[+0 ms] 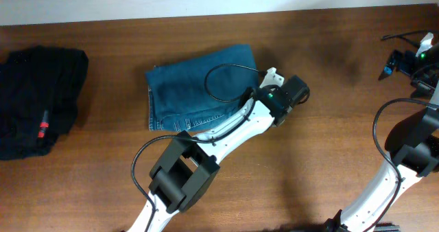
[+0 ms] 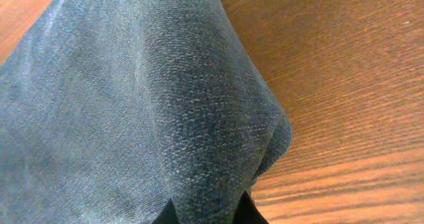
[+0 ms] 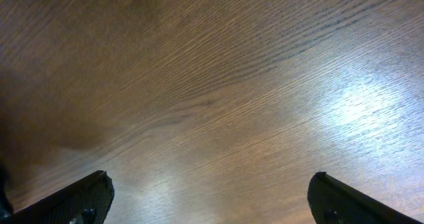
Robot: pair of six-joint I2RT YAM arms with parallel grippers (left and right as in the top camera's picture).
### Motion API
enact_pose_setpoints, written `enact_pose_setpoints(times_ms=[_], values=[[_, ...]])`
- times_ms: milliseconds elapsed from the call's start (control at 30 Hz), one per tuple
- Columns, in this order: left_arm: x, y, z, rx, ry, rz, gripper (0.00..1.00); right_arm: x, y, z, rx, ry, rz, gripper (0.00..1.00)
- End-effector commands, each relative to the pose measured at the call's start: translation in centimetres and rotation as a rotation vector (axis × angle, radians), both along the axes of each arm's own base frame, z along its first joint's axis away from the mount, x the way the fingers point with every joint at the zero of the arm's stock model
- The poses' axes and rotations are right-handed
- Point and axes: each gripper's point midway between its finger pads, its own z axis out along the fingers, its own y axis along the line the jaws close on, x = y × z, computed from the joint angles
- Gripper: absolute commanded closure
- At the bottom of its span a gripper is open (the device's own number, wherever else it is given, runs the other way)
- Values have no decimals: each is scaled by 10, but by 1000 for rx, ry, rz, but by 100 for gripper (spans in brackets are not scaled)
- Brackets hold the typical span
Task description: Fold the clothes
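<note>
The clothes, a pair of medium-blue denim jeans [image 1: 199, 88], lie folded into a rough rectangle at the middle back of the wooden table. My left gripper [image 1: 264, 88] is at their right edge. The left and middle of the left wrist view are filled with denim [image 2: 146, 105], and a raised ridge of it runs down between my two dark fingertips [image 2: 250, 212], where the left gripper [image 2: 207, 215] is shut on the cloth. My right gripper [image 3: 211, 197] hovers open over bare wood at the far right of the table [image 1: 411, 60], far from the jeans, with nothing between its fingers [image 3: 79, 199].
A black garment with a small red tag [image 1: 38, 98] lies bunched at the left edge of the table. The left arm [image 1: 206, 146] reaches in from the front across the jeans' near corner. The right arm [image 1: 405, 149] stands at the right edge.
</note>
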Motion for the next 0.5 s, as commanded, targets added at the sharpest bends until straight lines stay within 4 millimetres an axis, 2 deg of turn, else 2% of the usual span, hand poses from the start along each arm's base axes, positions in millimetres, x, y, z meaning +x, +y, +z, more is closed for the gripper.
enact_pose_setpoints(times_ms=[0,133,200,333,433,467], values=[[7,3,-8,24,-4,6,86,-2,0,17,-15,-40,-15,1],[3,1,-22,33,33,-12,75,-2,0,17,-15,-40,-15,1],[1,-1,-32,39,63,-33,66,-2,0,17,-15,-40,-15,1],[0,-1,-39,74,80,-70,36,-2,0,17,-15,-40,-15,1],[0,-4,-39,117,88,-139,7,-2,0,17,-15,-40,-15,1],[-1,-7,-38,137,92,-173,5,-2,0,17,-15,-40,-15,1]])
